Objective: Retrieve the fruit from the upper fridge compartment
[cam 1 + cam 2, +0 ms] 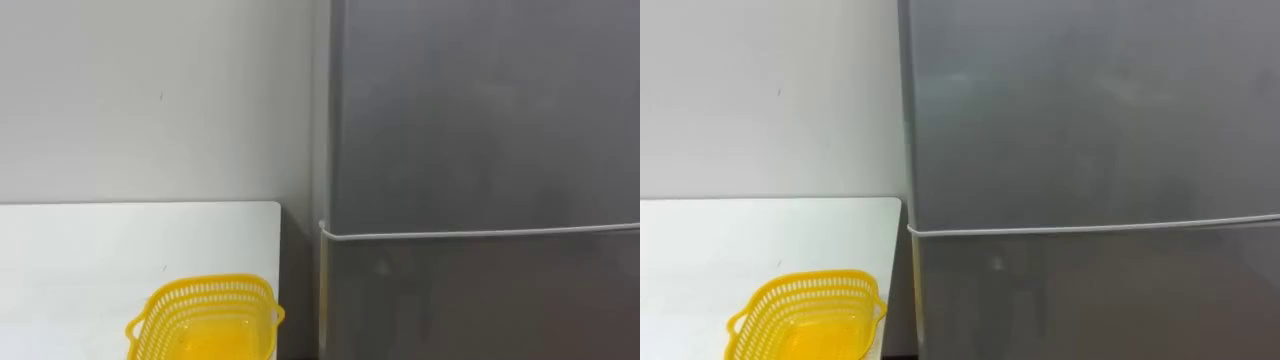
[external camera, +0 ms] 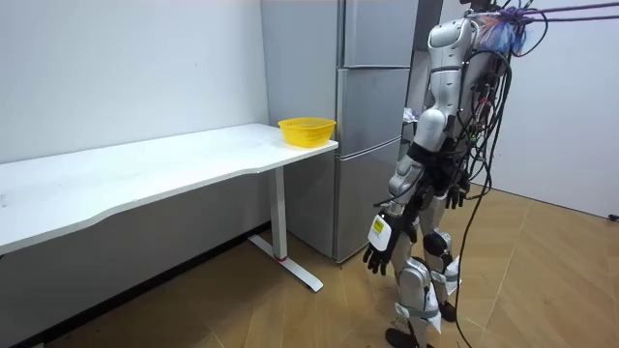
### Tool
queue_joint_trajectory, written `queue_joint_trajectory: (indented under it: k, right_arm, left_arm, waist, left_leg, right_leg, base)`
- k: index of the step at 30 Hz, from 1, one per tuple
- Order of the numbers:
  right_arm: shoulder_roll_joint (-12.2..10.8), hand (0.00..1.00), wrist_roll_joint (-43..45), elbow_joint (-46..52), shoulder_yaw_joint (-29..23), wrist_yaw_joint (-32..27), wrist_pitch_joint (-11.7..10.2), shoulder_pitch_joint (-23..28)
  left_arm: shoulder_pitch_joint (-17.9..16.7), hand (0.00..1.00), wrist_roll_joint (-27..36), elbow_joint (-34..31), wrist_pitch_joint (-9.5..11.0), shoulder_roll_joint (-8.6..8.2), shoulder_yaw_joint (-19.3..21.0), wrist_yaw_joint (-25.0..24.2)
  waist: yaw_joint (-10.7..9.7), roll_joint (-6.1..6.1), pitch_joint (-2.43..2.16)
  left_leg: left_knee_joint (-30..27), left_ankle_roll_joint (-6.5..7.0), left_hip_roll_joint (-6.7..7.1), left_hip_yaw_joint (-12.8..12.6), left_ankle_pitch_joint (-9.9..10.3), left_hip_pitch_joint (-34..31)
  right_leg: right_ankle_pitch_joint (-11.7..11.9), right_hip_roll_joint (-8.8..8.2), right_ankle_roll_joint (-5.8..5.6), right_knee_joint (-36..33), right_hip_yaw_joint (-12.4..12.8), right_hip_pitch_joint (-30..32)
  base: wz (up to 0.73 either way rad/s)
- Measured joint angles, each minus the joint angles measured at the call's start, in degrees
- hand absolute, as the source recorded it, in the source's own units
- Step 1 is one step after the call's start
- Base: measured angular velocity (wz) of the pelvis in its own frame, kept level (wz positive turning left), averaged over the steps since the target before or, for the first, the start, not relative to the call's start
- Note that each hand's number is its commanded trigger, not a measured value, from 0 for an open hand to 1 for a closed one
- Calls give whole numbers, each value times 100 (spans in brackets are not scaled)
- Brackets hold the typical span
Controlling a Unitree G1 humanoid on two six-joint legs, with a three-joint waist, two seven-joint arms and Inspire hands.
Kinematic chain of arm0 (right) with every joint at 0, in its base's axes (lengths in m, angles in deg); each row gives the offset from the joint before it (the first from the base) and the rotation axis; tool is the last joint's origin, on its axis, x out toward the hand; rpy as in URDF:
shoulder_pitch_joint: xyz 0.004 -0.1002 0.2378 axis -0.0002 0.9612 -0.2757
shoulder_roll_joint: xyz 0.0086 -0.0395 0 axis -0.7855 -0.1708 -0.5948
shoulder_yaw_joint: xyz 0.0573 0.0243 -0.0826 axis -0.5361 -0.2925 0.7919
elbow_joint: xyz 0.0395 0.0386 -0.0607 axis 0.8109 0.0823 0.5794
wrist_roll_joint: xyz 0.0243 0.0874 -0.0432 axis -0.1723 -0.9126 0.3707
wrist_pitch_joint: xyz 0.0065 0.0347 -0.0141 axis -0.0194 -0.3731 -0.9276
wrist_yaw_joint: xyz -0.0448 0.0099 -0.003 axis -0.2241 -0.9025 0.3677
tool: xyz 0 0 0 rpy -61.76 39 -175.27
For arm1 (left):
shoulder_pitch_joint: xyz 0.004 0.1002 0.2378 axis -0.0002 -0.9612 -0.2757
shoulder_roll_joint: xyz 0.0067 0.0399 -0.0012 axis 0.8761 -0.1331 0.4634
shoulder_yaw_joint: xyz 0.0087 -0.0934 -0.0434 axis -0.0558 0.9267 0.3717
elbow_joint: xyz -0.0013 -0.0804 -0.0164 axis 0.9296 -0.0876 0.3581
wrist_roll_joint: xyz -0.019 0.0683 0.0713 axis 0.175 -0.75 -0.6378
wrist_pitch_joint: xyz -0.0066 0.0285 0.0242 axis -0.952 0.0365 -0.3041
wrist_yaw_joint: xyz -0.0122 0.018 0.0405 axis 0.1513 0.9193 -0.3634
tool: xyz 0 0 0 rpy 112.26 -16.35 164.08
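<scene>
Standing close before a tall grey metal three-door fridge (image 2: pixel 372 145), facing its front. Plain grey upper door (image 1: pixel 480 110) shut flush; matching lower doors (image 1: pixel 480 300) shut too, below the pale seam between them.

Task's thing: presumably behind upper door, hence hidden. Cannot tell what it is or on which shelf.

To the left, a flat white worktop (image 1: pixel 80 250) butted up near the fridge side. On its fridge-end corner, a yellow perforated plastic basket (image 1: pixel 205 320), upright, nothing visible in it. Probably placed there as drop-off point, to keep the carry from the door short.

Left robot hand (image 2: pixel 379 253) hanging low beside the thigh, fingers loose and apart, holding nothing. Right robot hand (image 2: pixel 454 196) at hip height on the far side of the body; cannot tell how its fingers sit. Both arms down, consistent with no reach begun.

Step in hand, by judgement: opening, not yet started. Next: raise one robot hand to the free edge of upper door and pull. Hinge side not readable here. Risk: standing this close, door swing could meet the body.
</scene>
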State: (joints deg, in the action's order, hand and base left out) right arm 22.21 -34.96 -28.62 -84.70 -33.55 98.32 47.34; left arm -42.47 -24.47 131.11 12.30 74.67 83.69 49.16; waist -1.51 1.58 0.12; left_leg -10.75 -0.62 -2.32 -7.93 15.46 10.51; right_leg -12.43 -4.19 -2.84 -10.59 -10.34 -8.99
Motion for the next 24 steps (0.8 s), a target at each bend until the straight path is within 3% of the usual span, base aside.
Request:
queue_joint_trajectory:
  k: [11,18,24]
  right_arm:
    - [5,0,-114,-49,231,45,96,12]
    - [5,0,-383,-48,279,213,118,19]
    - [-1,0,-597,-245,338,206,116,-16]
  left_arm:
    - [-32,0,9,-4,-41,12,8,30]
    - [-24,0,39,11,-22,-6,7,179]
    - [49,0,535,213,36,-26,35,409]
  waist:
    - [55,27,-12]
    - [40,-49,-28]
    - [36,-102,-21]
  left_leg:
    - [-12,0,1,22,0,-1]
    - [-6,-1,-4,24,0,7]
    - [-11,-1,-9,23,0,39]
  right_leg:
    - [0,0,-1,-13,-8,-6]
    - [3,10,3,-27,2,-7]
    - [6,4,8,-110,-1,-44]
  base:
    - [0]
    - [0]
    - [0]
